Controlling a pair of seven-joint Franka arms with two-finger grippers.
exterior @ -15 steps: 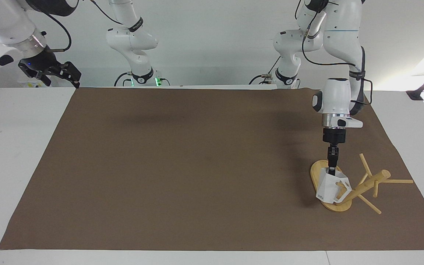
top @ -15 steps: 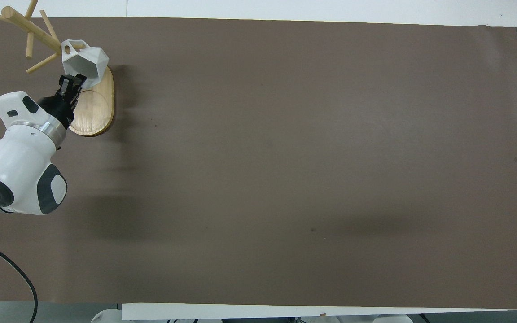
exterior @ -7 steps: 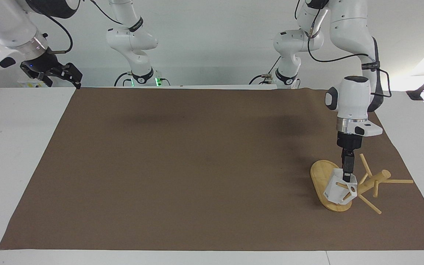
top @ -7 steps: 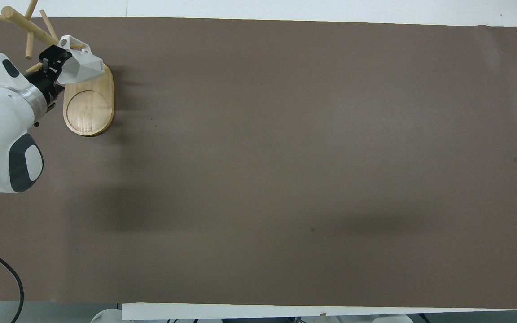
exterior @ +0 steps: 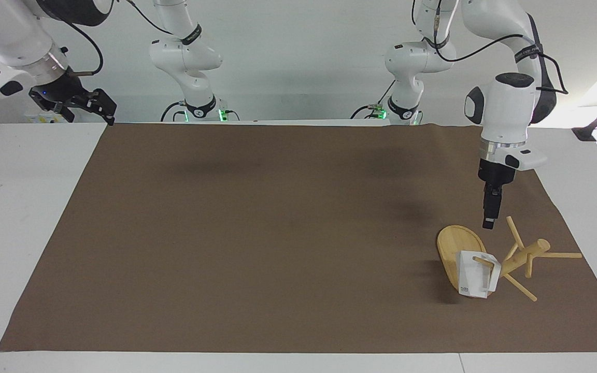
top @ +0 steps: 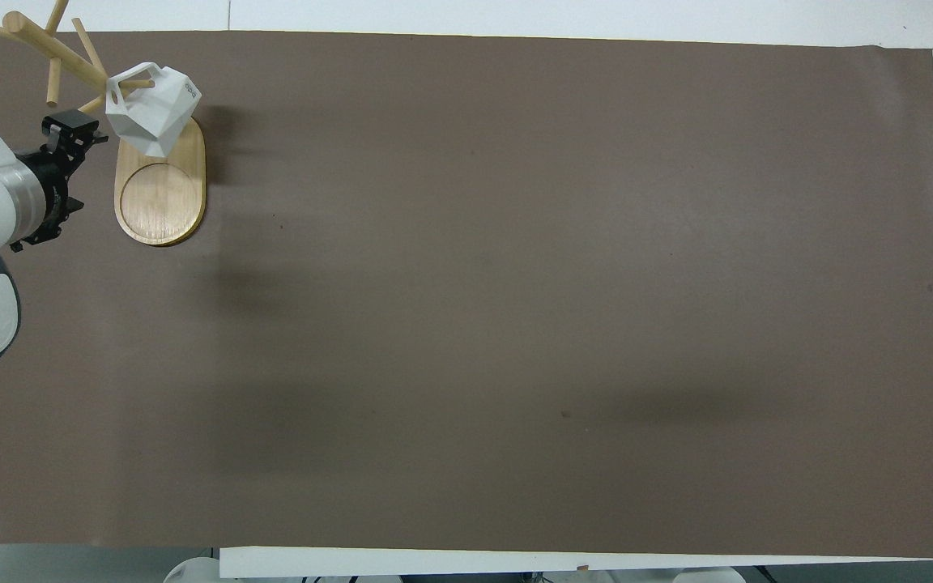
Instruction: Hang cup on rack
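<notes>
Cup (exterior: 475,280): small white faceted cup hangs by its angular handle on one thin peg of the rack (exterior: 517,257). The peg passes through the handle opening. Cup body hangs over the end of the rack's oval base that lies farther from the robots. In the overhead view the cup (top: 152,109) sits just above the base's rim, tilted, faceted underside showing.

Rack: light bamboo mug tree, oval flat base (exterior: 454,247) on the brown mat (exterior: 278,233), at the left arm's end of the table (exterior: 24,207). Round central post (top: 53,50) appears to lean away from the base in both views, toward the left arm's end of the table, with thin pegs sticking out in several directions.

Left tool (exterior: 488,223): raised, pointing down, over the mat beside the rack's base and a peg. Released: nothing between the fingers, clear air between its tips and the cup. In the overhead view the left tool (top: 70,129) sits beside the cup, apart from it.

Right tool (exterior: 102,110): waits high at the right arm's end of the table, near the table edge closest to the robots. Released, carrying nothing. Only partly seen at the right edge of the overhead view.
</notes>
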